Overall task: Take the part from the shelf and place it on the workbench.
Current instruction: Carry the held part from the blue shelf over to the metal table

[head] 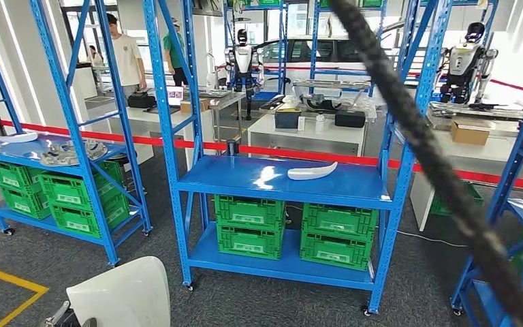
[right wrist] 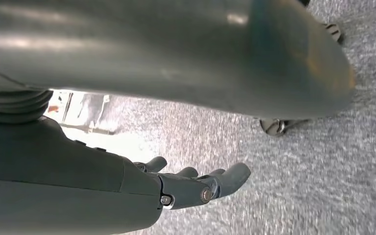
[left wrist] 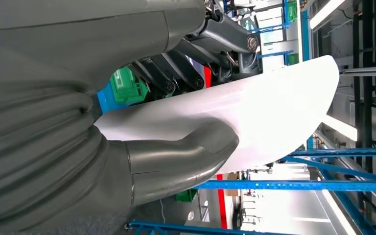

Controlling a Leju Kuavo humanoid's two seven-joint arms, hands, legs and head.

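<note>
My left hand (left wrist: 73, 127) grips a white curved part (left wrist: 274, 107), thumb pressed on one face and dark fingers (left wrist: 176, 73) behind the other. In the head view that part (head: 121, 294) sits low at the bottom left, in front of my body. Another white curved part (head: 312, 171) lies on the upper blue board of the middle shelf (head: 279, 182), far from both hands. My right hand (right wrist: 196, 188) hangs over the grey floor, fingers loosely apart and holding nothing.
Blue racks with green crates (head: 250, 225) stand ahead, left and right. The left rack (head: 54, 153) carries metal parts. Behind a red barrier tape (head: 197, 145) stand white tables (head: 313, 133), other robots and people. A thick dark cable (head: 436, 160) crosses the head view's right side.
</note>
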